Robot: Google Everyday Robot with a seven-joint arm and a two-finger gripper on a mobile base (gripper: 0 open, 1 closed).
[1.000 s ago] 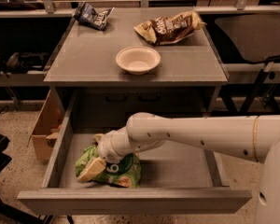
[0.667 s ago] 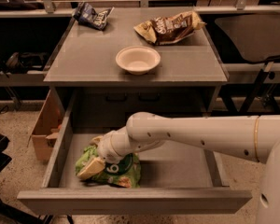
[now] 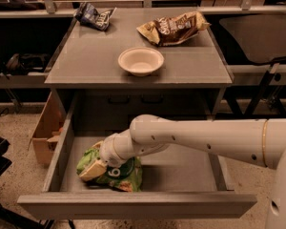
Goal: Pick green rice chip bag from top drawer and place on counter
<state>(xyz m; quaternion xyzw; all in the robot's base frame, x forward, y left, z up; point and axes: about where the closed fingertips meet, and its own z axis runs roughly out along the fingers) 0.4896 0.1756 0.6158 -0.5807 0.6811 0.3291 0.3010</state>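
Observation:
The green rice chip bag (image 3: 123, 176) lies crumpled on the floor of the open top drawer (image 3: 181, 168), at its front left. My gripper (image 3: 96, 168) is down in the drawer, right on the bag's left part and covering some of it. The white arm reaches in from the right. The bag rests on the drawer floor. The grey counter (image 3: 86, 56) is above the drawer.
On the counter stand a white bowl (image 3: 140, 60) in the middle, a brown-and-gold chip bag (image 3: 174, 27) at the back right and a dark blue snack bag (image 3: 95, 15) at the back left. A cardboard box (image 3: 45, 132) sits on the floor left of the drawer.

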